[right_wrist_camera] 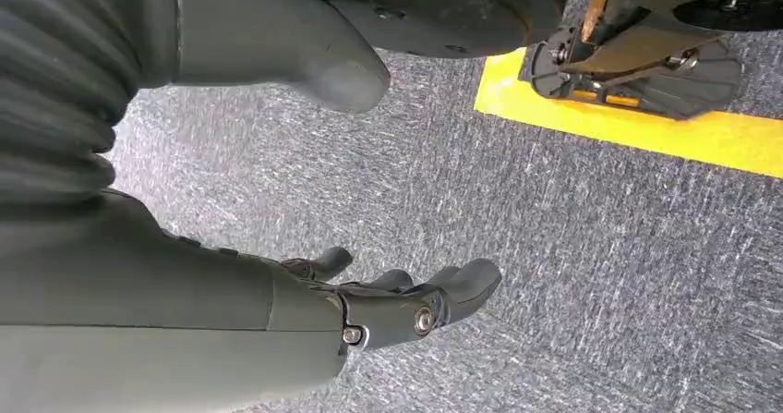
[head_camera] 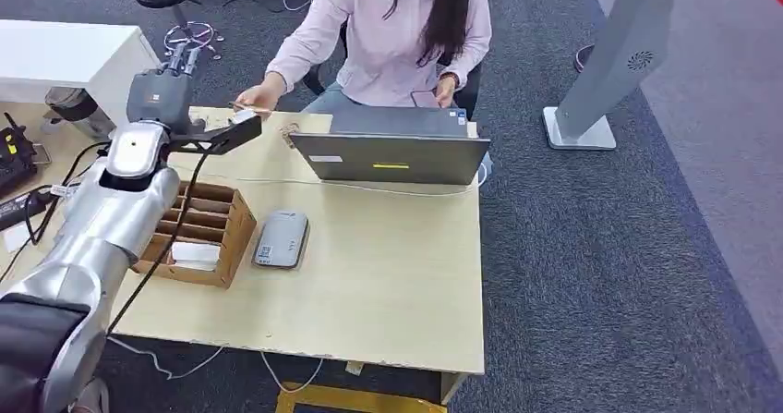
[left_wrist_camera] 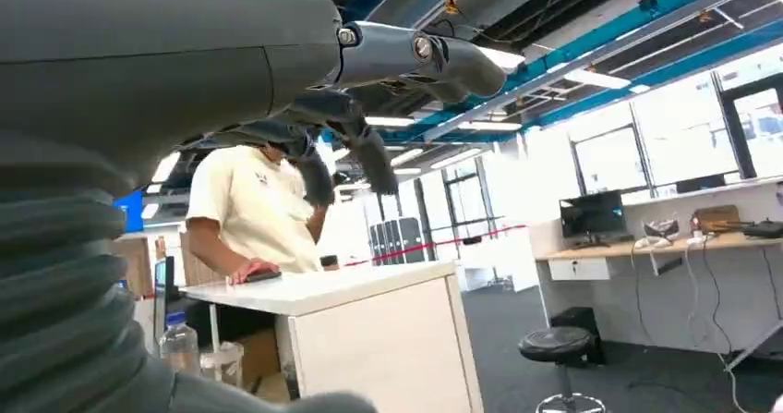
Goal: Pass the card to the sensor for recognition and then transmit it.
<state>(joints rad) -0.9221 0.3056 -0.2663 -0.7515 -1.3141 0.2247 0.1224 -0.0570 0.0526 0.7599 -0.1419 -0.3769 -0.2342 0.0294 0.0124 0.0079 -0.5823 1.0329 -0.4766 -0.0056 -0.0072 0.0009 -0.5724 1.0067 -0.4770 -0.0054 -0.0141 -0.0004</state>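
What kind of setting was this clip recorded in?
Most likely an open-plan office or lab: a person working at a laptop on a wooden desk, grey carpet, and desks with a monitor under strip lights.

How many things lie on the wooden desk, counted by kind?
Laptop: 1
Grey card reader: 1
Cardboard divider box: 1
White cable: 1
Total: more than 4, with the black devices, power strip and jar at the left

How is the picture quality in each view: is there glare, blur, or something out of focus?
Head view: even light, sharp, soft shadow beside the laptop on the table. Left wrist view: bright windows and ceiling lights glare; the near left hand looks dark and soft. Right wrist view: carpet sharp, right hand dim, slightly blurred.
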